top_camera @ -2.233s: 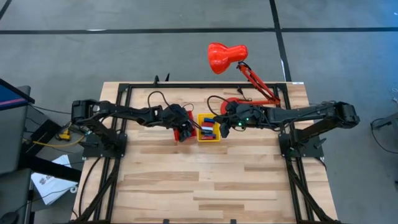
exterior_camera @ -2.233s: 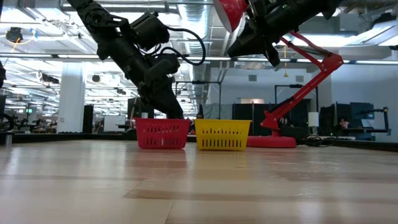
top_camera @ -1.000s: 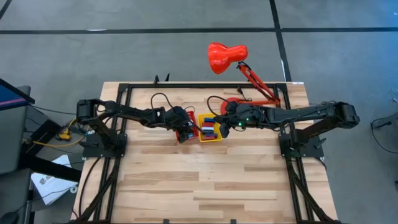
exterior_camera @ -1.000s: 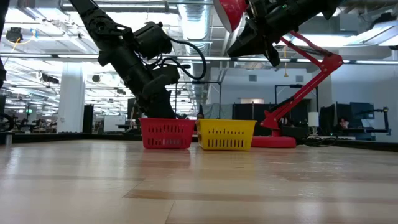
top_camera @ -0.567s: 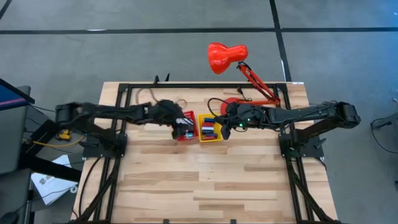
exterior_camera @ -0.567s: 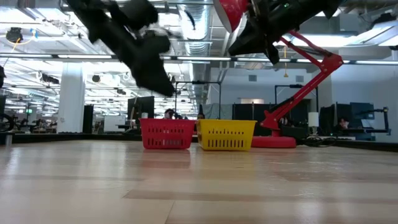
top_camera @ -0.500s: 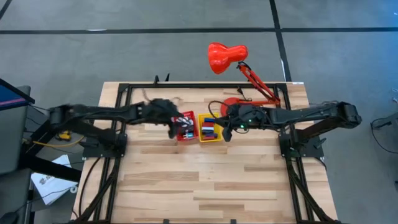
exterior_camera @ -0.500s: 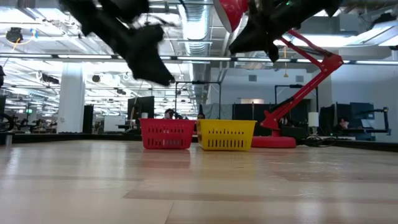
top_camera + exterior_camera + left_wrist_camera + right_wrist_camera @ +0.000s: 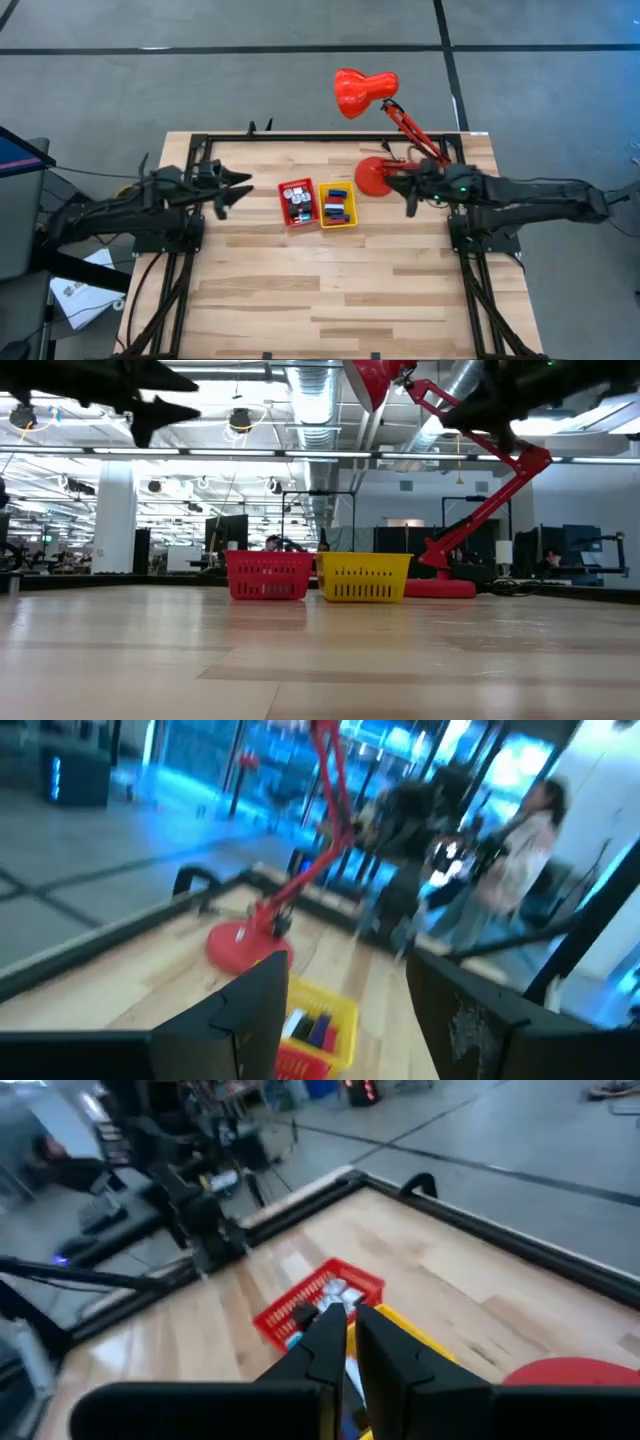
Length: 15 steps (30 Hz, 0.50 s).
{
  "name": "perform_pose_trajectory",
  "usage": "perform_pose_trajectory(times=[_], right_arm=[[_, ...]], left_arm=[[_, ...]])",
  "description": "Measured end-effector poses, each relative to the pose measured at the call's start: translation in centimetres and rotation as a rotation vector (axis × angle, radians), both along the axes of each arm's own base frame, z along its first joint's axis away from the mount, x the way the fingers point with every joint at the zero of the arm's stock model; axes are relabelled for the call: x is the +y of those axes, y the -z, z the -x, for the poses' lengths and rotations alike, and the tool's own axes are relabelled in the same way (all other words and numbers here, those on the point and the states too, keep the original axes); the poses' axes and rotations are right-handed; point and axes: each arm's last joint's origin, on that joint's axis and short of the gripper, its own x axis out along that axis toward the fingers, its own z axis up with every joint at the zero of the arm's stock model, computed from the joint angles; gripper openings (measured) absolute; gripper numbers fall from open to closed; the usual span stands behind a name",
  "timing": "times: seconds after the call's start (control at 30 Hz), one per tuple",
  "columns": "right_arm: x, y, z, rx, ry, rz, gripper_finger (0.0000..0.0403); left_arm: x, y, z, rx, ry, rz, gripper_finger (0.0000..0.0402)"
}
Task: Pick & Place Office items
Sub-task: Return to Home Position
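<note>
Office items (image 9: 297,200) were all sitting in the two little bins mid-counter (image 9: 330,290) from what I could see. White and black bits lay in the red bin (image 9: 283,187), and blue, red and dark ones in the yellow bin (image 9: 352,206) right beside it. My left hand (image 9: 345,972) hung up over the left side, well clear of the bins, fingers half open and empty. My right hand (image 9: 349,1322) hovered near the red lamp (image 9: 362,90) base, fingers nearly pressed together, gripping nothing.
</note>
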Motion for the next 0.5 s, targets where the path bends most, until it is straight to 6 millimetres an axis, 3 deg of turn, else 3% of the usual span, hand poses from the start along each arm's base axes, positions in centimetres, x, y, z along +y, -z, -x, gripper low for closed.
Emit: perform_pose_trajectory(times=[0.13,0.33,0.5], right_arm=[[0.4,0.1,2.2,-0.010,-0.031,-0.004,0.0022],[0.9,1.5,5.7,0.188,-0.081,0.057,0.0022],[1.2,2.0,6.0,0.094,-0.115,0.122,0.0022]], left_arm=[[-0.4,0.3,1.5,-0.066,0.005,-0.015,0.0198],[-0.6,1.6,2.5,-0.036,0.000,-0.025,0.0199],[-0.6,2.0,2.3,0.006,0.001,-0.026,0.0198]])
